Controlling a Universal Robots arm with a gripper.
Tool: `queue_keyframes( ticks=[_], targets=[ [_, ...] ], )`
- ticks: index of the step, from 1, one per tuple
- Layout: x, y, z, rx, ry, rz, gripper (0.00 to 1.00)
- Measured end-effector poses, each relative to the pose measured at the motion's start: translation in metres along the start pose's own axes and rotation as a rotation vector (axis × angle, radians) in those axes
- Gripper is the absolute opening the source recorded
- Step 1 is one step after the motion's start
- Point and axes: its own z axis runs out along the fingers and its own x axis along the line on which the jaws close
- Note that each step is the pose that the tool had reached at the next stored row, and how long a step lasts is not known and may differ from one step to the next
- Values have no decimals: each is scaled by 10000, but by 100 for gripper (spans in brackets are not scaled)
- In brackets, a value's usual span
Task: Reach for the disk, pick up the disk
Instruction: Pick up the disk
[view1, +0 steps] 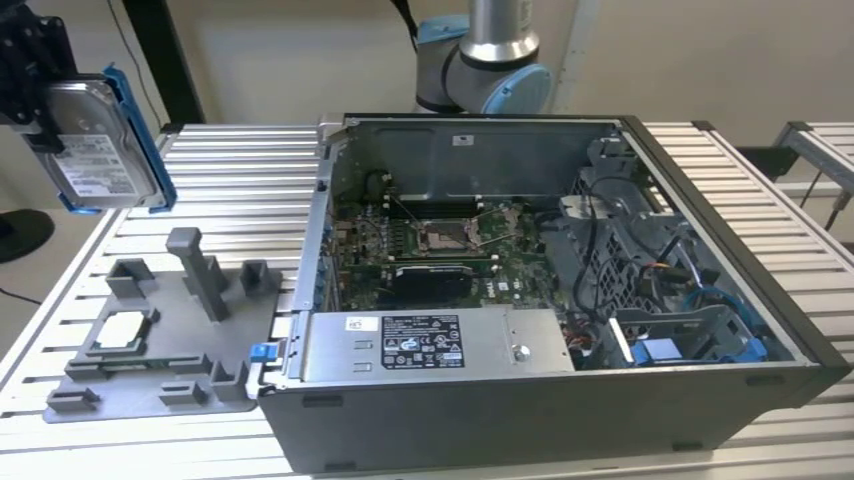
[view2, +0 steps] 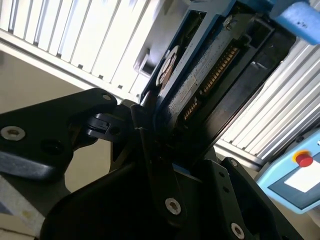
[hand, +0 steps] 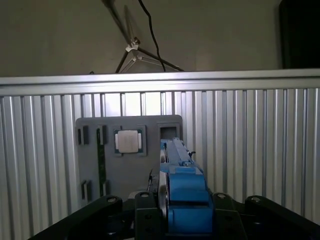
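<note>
The disk (view1: 96, 140), a flat rectangular silver metal hard drive with a white printed label and a bright blue plastic bracket round its edges, hangs in the air at the exterior view's far left. It stands on edge, slightly tilted, with its label side facing the camera, and it is clear of the ribbed aluminium table (view1: 227, 170) beneath it. The black gripper (view1: 40, 95) has it by the upper end: the jaws are closed onto the drive, one on each flat face. In the first wrist view the disk (hand: 182, 195) shows edge-on, its blue bracket running away from the camera between the two black fingers (hand: 146, 212) that press against its sides. In the second wrist view the disk (view2: 200, 85) shows its circuit-board face and a row of connector pins, wedged in the gripper (view2: 160, 145). Below the disk lies a grey plastic fixture tray (view1: 147, 345) with upright posts and slots, and a small square silver chip (hand: 129, 141) sits in one of its recesses. Just beside the tray, toward the exterior view's right, stands an open grey computer case (view1: 534, 420) with its green motherboard exposed. A light-blue pendant with a red button (view2: 295, 175) appears beyond the table edge.
</note>
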Motion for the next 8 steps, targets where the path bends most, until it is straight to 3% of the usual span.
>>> queue_keyframes(
  ticks=[8],
  targets=[
    [0,1,-107,1,-1,0,0]
  ],
)
